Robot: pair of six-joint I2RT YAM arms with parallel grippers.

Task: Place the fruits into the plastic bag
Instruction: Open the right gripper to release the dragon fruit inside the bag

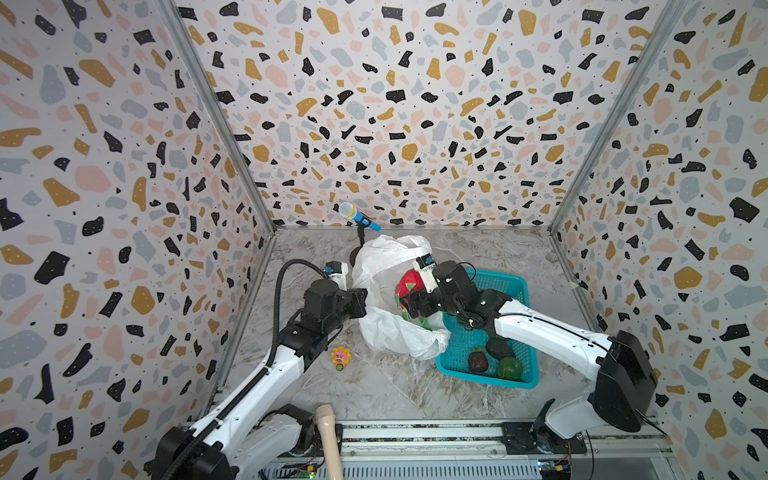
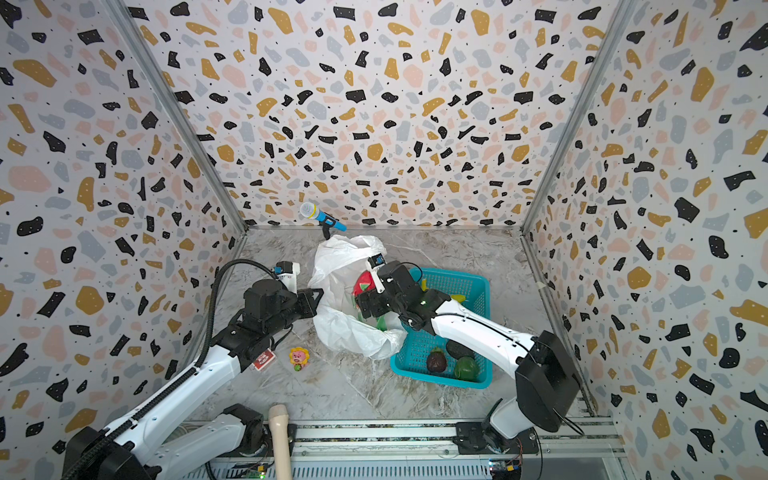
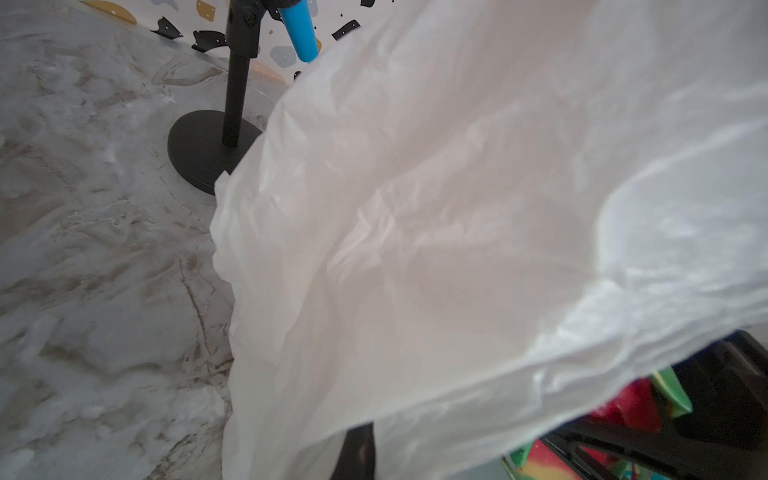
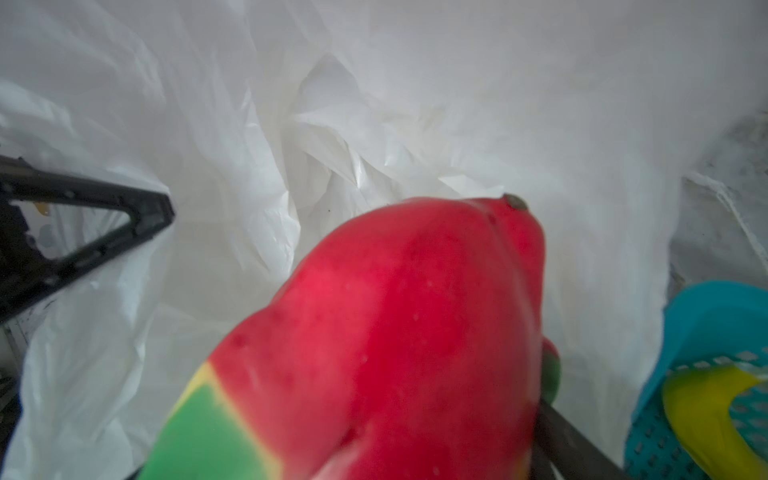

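The white plastic bag (image 1: 386, 266) (image 2: 340, 257) lies crumpled in the middle of the table with its mouth held open. My left gripper (image 1: 363, 301) is shut on the bag's left edge, and film (image 3: 457, 208) fills the left wrist view. My right gripper (image 1: 411, 305) is closed round the red-pink dragon fruit (image 1: 409, 282) (image 4: 395, 332) at the bag's mouth. The teal basket (image 1: 515, 282) to the right holds a dark brown fruit (image 1: 478, 360), a dark green fruit (image 1: 500, 348) and a bumpy green one (image 1: 510, 368). A yellow banana (image 4: 698, 407) lies at the basket's far end.
A microphone (image 1: 357, 216) on a black stand (image 3: 199, 149) rises just behind the bag. A small sunflower-face toy (image 1: 340, 357) sits on the table by my left arm, with a red card (image 2: 264, 359) beside it. A beige handle (image 1: 328, 432) pokes up at the front rail.
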